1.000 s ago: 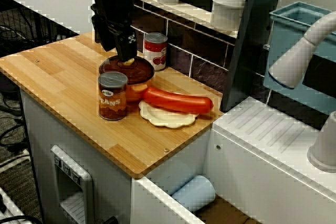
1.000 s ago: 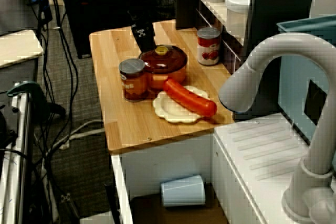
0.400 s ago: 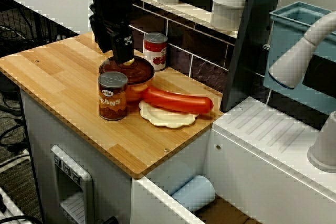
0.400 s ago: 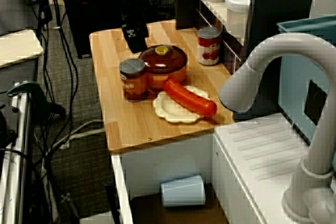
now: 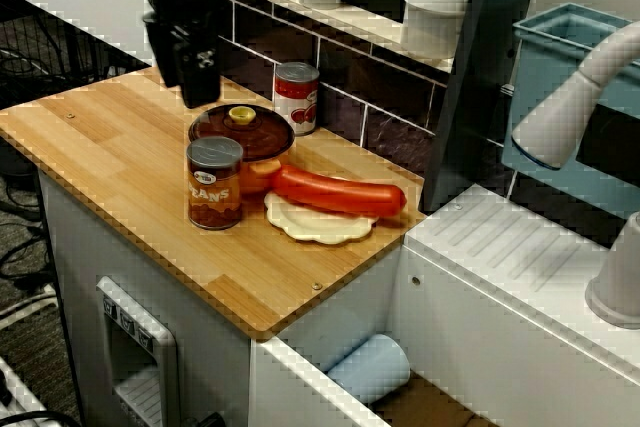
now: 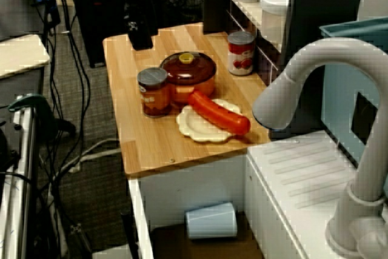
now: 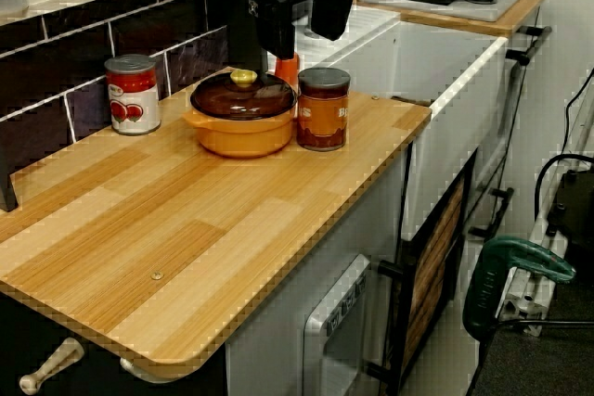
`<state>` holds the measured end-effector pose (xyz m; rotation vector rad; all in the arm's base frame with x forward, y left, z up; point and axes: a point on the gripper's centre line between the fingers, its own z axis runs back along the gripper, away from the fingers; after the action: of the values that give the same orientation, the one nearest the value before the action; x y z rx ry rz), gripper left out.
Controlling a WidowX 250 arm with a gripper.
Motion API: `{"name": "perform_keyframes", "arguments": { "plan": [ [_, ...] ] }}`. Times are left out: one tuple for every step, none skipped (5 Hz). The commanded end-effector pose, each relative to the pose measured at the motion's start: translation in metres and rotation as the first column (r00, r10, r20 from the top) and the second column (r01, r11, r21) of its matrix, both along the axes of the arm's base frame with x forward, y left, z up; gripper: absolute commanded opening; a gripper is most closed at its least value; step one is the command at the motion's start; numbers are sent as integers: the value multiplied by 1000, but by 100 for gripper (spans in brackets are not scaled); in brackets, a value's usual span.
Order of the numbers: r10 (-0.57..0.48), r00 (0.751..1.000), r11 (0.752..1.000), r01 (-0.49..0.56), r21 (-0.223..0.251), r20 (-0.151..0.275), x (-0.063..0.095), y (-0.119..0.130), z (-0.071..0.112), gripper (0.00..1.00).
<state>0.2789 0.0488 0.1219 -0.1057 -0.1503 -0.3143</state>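
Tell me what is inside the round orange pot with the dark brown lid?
Its contents are hidden: the dark brown lid sits shut on the round orange pot. Only its yellow knob shows on top.

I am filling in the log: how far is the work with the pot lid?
Done, it seems: the lid sits flat on the orange pot. In hand: nothing, the gripper hangs open and empty, apart from the lid. Left: nothing that I can see.
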Motion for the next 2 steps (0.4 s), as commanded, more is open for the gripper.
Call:
{"name": "perform_keyframes", "arguments": {
  "plan": [
    [-58, 997, 996, 54, 75, 59, -13, 23, 5, 100],
    [-66, 996, 994, 61, 88, 55, -17, 27, -8, 100]
  ]
}}
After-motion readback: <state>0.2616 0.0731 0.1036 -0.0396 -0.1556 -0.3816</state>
